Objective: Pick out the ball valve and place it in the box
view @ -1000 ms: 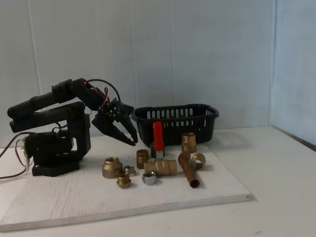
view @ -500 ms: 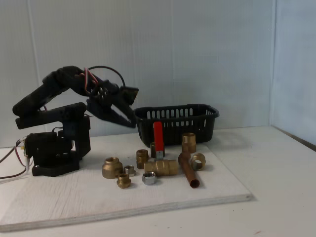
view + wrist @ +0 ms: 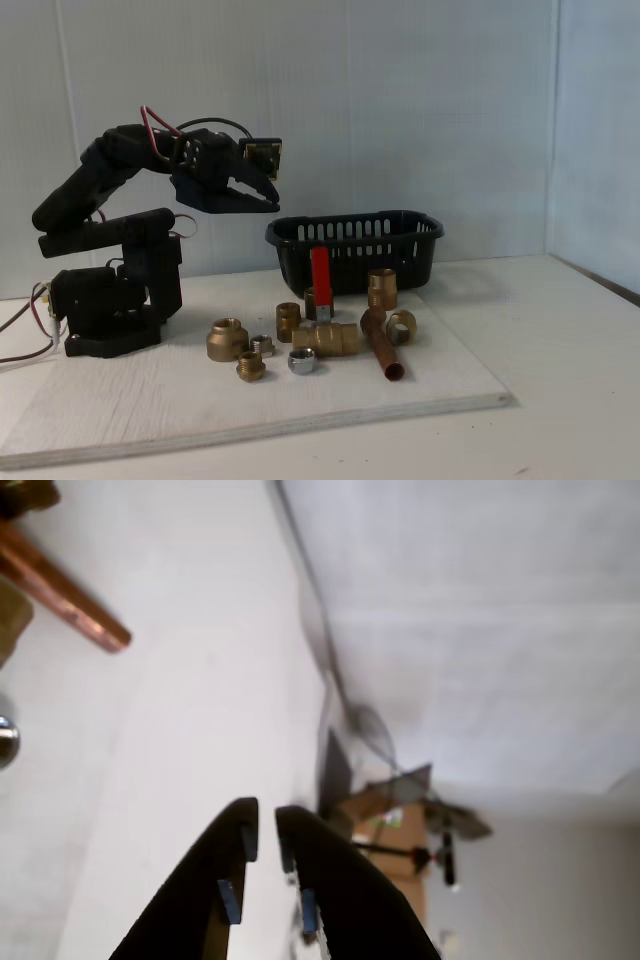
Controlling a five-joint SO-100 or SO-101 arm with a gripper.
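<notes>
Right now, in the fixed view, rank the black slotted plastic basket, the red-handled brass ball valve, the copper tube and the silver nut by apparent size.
1. Black slotted plastic basket, largest although farthest back.
2. Red-handled brass ball valve.
3. Copper tube, close to the valve; it points toward the camera, so foreshortened.
4. Silver nut.

In the fixed view the box sits at centre frame, at the back of the board. The ball valve lies in front of it, lever upright, among couplings — the copper tube just to its right. The gripper hangs at upper left, above and left of the box — apparently touching nothing.
</notes>
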